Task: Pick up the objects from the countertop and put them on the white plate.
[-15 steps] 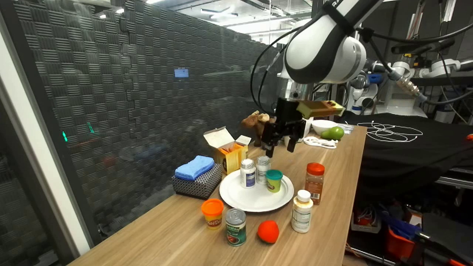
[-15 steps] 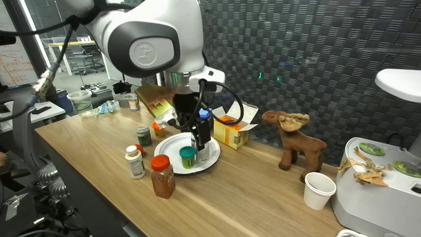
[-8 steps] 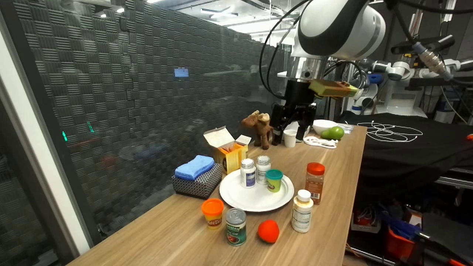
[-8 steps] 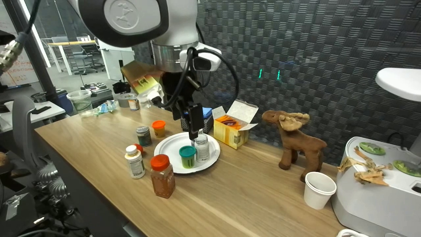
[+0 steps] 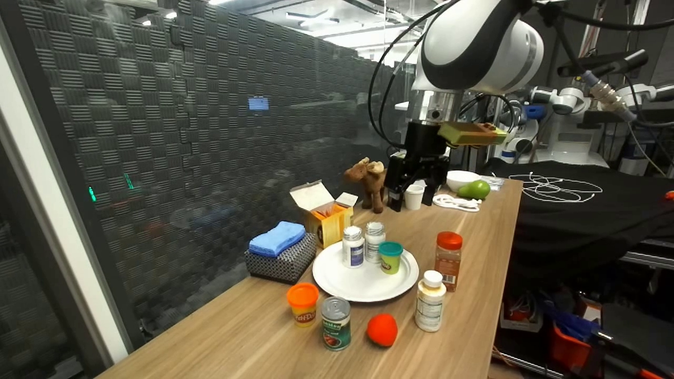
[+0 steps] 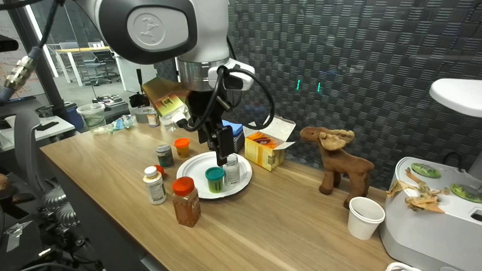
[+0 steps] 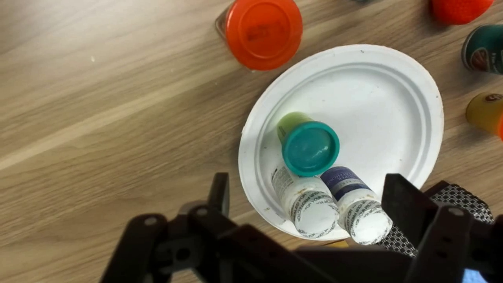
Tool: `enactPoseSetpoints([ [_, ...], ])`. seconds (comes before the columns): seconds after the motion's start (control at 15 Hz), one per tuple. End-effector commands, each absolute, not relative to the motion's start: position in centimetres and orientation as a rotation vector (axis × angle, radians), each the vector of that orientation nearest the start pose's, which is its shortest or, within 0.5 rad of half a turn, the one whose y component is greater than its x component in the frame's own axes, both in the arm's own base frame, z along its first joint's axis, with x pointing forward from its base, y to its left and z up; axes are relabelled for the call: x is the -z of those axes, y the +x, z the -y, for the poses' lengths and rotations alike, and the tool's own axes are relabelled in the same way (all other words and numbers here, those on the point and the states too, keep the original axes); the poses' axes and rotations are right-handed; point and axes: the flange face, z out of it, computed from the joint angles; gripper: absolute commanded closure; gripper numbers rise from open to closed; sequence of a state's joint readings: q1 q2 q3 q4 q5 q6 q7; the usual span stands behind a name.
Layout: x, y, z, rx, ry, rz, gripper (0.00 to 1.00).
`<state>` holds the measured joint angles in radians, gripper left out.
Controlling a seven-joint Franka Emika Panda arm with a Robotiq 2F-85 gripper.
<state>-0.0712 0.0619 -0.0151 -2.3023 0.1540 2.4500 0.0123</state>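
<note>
The objects (image 5: pixel 390 260) are divided between the white plate (image 5: pixel 350 286) and the countertop (image 5: pixel 247 342). On the plate, a teal-lidded tub (image 6: pixel 215 180) stands just beside two white bottles (image 5: pixel 353 250), all upright. An orange-lidded tub (image 5: pixel 303 305), a green can (image 5: pixel 336 326), an orange ball (image 5: pixel 382 330), a white-capped bottle (image 5: pixel 430 304) and a red-lidded jar (image 5: pixel 448 262) sit outside the plate's rim. The gripper (image 7: pixel 305 192) has its jaws spread wide; in the wrist view they show either side of the two white bottles, though its height is hard to judge.
</note>
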Motion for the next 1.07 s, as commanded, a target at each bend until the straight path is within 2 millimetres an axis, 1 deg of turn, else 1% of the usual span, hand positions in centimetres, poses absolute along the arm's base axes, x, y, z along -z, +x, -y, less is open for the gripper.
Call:
enactPoseSetpoints([
  [0.0,-33.3,51.2,4.0,0.214,-3.098,-0.398,0.0],
  [0.07,-33.0,50.7,4.0,0.231,-3.129,-0.441,0.0],
  [0.2,-32.4,49.6,3.6,0.207,-3.187,-0.456,0.0],
  [0.4,-31.2,47.9,2.3,0.128,-3.231,-0.387,0.0],
  [0.6,-30.8,46.7,1.5,0.083,-3.242,-0.316,0.0],
  [0.73,-30.5,46.2,1.5,0.074,-3.237,-0.304,0.0],
  [0.93,-29.6,45.8,2.0,0.041,-3.224,-0.296,0.0],
  [1.0,-29.3,45.7,2.1,0.028,-3.221,-0.293,0.1],
])
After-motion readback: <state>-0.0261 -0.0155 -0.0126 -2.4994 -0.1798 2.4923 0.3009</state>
